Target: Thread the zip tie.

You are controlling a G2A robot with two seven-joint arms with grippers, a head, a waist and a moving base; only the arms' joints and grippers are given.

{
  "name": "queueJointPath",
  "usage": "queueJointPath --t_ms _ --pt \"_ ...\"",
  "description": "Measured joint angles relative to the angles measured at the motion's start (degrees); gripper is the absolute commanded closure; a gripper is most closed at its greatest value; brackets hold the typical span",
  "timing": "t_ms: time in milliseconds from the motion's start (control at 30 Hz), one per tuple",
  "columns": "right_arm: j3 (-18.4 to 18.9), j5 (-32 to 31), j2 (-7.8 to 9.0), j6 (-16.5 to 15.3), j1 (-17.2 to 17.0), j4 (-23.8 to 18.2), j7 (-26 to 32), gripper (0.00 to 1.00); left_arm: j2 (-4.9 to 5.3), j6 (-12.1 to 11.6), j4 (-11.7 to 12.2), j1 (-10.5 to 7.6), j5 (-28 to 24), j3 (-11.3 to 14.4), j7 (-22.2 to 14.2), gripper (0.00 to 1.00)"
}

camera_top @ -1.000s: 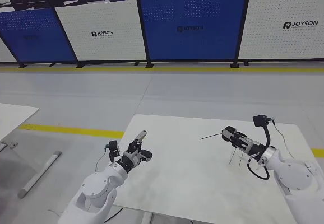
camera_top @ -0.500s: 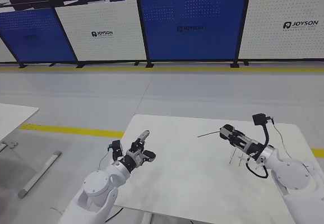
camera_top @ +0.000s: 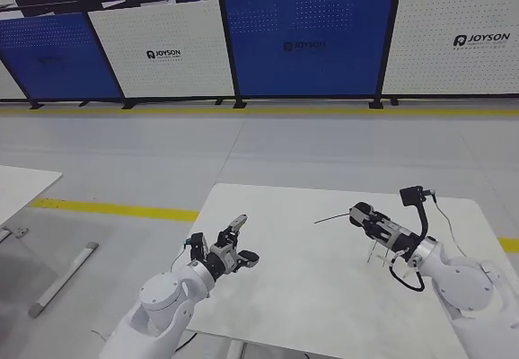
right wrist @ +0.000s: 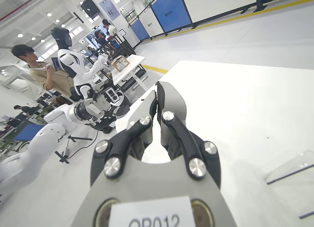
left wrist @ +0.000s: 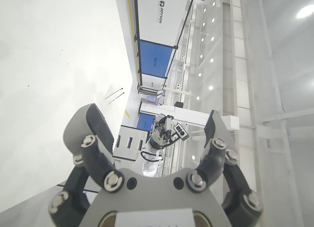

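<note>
right gripper clamped on the zip tie, left gripper open

the right gripper (camera_top: 356,213) has its fingers pressed together on one end of a thin black zip tie (camera_top: 331,217). the rest of the tie sticks out over the white table (camera_top: 286,296), pointing toward the left arm's side. the left gripper (camera_top: 245,240) is over the table's left part, fingers spread wide with nothing between them, well apart from the tie. two spare ties (camera_top: 378,254) lie on the table by the right arm.

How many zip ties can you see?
3. One zip tie sticks out from the right gripper; two loose zip ties lie side by side on the table near that arm. More may be hidden.
</note>
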Motion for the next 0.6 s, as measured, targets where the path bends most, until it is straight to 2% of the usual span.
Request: queueJointPath --t_ms 100,200,333,367,433,467,600 --pt "-0.34 -2.07 0.05 0.01 -0.21 -0.75 -0.31 1.0 -0.02 0.0 1.53 -0.37 -1.5 1.26 1.19 0.0" --pt "-1.73 -8.65 0.14 0.01 -0.33 -3.15 -2.29 1.0 0.31 0.0 3.62 -2.3 -5.87 5.07 2.61 0.0" --pt "-4.43 -22.18 0.44 0.0 -0.05 -3.32 -6.58 1.0 1.87 0.0 6.14 -6.42 -14.13 10.31 5.61 0.0" --pt "-5.23 -25.16 0.29 0.0 -0.31 -3.26 -8.82 1.0 2.5 0.0 6.78 -7.94 -16.67 11.65 6.91 0.0" --pt "-5.85 -25.86 0.12 0.0 -0.59 -3.2 -11.07 1.0 3.29 0.0 7.14 -9.93 -19.58 12.92 8.14 0.0" --pt "-5.89 -24.05 0.11 0.0 -0.62 -3.19 -11.26 1.0 3.43 0.0 7.16 -10.26 -20.06 13.11 8.29 0.0" --pt "-5.83 -21.31 0.12 0.0 -0.6 -3.19 -11.04 1.0 3.39 0.0 7.13 -10.09 -19.84 13.03 8.19 0.0"
